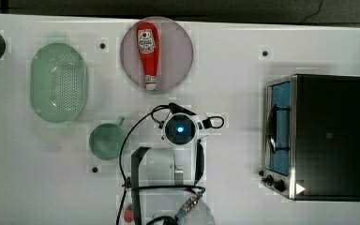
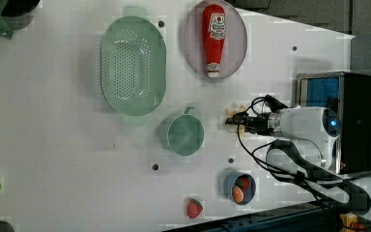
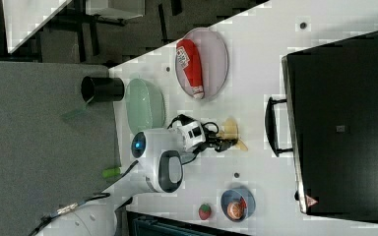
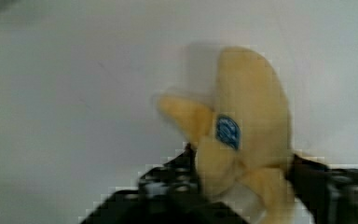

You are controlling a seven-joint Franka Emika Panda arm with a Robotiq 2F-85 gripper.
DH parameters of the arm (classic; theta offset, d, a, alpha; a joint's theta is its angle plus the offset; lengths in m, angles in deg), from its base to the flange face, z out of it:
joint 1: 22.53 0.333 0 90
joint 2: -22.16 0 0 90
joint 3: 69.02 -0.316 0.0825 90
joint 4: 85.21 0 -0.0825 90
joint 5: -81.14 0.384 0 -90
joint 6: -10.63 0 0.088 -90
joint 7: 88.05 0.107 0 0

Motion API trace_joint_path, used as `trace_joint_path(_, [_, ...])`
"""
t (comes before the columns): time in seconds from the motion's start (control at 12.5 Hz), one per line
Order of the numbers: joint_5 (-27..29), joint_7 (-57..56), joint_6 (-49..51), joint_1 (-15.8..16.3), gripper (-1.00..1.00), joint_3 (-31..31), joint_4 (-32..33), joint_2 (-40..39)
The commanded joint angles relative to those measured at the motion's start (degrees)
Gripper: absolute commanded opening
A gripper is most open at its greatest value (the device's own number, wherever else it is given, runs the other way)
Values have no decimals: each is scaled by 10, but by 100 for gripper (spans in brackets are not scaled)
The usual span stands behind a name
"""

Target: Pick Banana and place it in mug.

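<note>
The yellow banana (image 4: pixel 251 102), with a blue sticker, fills the space between my two black fingers (image 4: pixel 168 182) in the wrist view, and they press on both of its sides. My gripper (image 2: pixel 234 121) reaches toward the left view's left, with the banana (image 2: pixel 230 114) at its tip on the white table. The right view shows the banana (image 3: pixel 231 129) in front of the gripper (image 3: pixel 225 142). The pale green mug (image 2: pixel 182 135) stands upright a short way to the left view's left of the gripper. In the top view the mug (image 1: pixel 107 140) sits left of my wrist (image 1: pixel 180 129).
A large green colander (image 1: pixel 58 82) lies beyond the mug. A red ketchup bottle (image 1: pixel 148 54) rests on a round plate (image 1: pixel 178 51). A toaster oven (image 1: pixel 323 136) stands at the top view's right. A blue bowl (image 2: pixel 228 183) of fruit and a strawberry (image 2: pixel 194 208) lie near the arm's base.
</note>
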Motion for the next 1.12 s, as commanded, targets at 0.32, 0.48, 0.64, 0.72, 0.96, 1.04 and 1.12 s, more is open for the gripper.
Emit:
trace_joint_path(0.32, [0, -15, -6, -7, -34, 14, 3, 12])
trace_joint_path(0.48, [0, -15, -2, -9, -34, 14, 2, 40])
trace_joint_path(0.64, [0, -15, 42, -11, -34, 19, 1, 103])
trace_joint_path(0.72, [0, -15, 89, -11, -34, 23, -2, 143])
trace_joint_path(0.96, [0, -15, 271, -11, -34, 28, -35, 258])
trace_joint_path(1.04, [0, -15, 333, -10, -34, 26, -55, 289])
trace_joint_path(1.12, [0, -11, 390, -9, -34, 23, -77, 313])
